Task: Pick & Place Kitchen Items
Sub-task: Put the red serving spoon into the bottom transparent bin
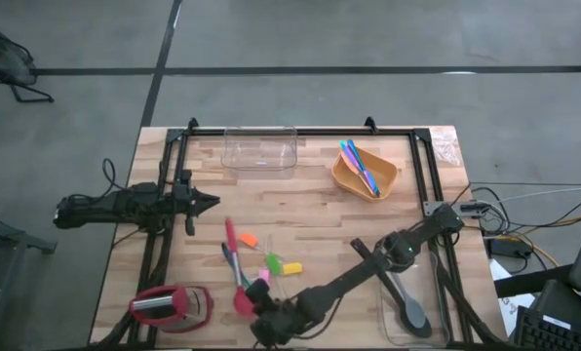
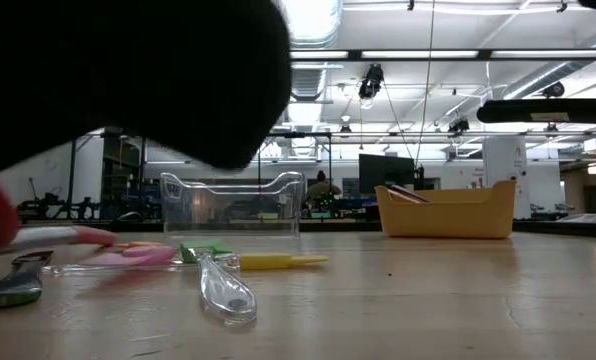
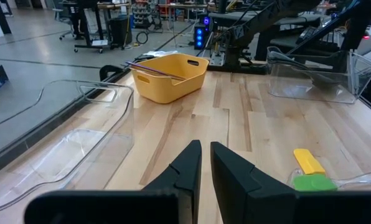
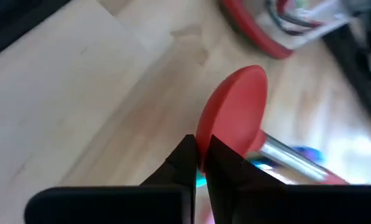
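1. Two dark arms work over the wooden table, and every place below is given from the orange bowl that sits toward the table's far right part.
2. The right arm reaches well away from the bowl, diagonally toward the near edge; its right gripper is down among the utensils there, and the right wrist view shows its fingers pressed together on the edge of the round red spatula head.
3. The left arm lies well to the left of the bowl, at the table's left side; its left gripper points toward the bowl, and in the left wrist view its fingers stand almost together with only a narrow slit and nothing between them.
4. A clear tub stands just left of the bowl along the far edge, with nothing seen inside it.
5. A second clear tub lies nearer than the bowl at the right edge, holding a long black spoon.
6. The red-and-silver gadget sits far from the bowl, at the near left corner.
7. Thin blue and pink cutlery lies slanted inside the bowl itself.
8. Small neon pieces lie left of and nearer than the bowl, mid-table: an orange piece, a green piece and a yellow piece, close beside the right gripper.
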Motion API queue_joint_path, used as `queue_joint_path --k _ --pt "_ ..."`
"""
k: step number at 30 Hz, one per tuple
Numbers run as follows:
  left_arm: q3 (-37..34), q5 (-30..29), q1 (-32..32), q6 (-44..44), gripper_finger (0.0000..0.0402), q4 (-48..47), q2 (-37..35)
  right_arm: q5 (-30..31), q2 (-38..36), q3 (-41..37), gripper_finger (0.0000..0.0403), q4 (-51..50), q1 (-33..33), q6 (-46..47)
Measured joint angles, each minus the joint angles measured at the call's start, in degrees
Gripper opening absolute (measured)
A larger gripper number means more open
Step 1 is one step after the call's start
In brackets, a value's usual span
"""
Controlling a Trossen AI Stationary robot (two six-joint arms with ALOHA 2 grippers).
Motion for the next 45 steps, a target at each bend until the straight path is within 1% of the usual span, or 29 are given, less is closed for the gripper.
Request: queue_joint_path --k 6,11,15,19,26,29,33,35,38,40,45 --pt "0.0 0.0 0.0 0.0 0.0044 0.0 0.0 10.3 -2.2 0.9 0.0012 -5.5 3.3 0.9" --pt "0.0 0.0 0.0 0.0 0.0044 0.0 0.0 18.7 -4.4 0.9 0.0012 -11.7 5.9 4.2" --pt "0.0 0.0 0.0 0.0 0.0044 0.0 0.0 23.2 -6.7 0.9 0.0011 -15.0 7.7 6.7" --pt "0.0 0.0 0.0 0.0 0.0044 -0.1 0.0 24.3 -8.9 0.9 0.0011 -20.6 9.5 11.3" --pt "0.0 0.0 0.0 0.0 0.0044 -0.1 0.0 24.6 -11.9 0.9 0.0012 -37.4 13.3 27.5" --pt "0.0 0.0 0.0 0.0 0.0044 -0.1 0.0 26.1 -13.0 0.9 0.0012 -44.9 15.9 30.2" --pt "0.0 0.0 0.0 0.0 0.0044 -0.2 0.0 26.0 -13.9 0.9 0.0012 -53.1 19.6 34.1" --pt "0.0 0.0 0.0 0.0 0.0044 -0.2 0.0 24.7 -14.5 0.8 0.0012 -53.9 21.3 37.2" --pt "0.0 0.0 0.0 0.0 0.0044 -0.3 0.0 22.8 -15.5 0.7 0.0013 -53.7 24.3 37.7" --pt "0.0 0.0 0.0 0.0 0.0044 -0.4 0.0 23.2 -16.2 0.7 0.0013 -53.8 26.4 38.1" --pt "0.0 0.0 0.0 0.0 0.0044 -0.4 0.0 24.5 -18.3 0.7 0.0013 -53.8 31.0 45.4"
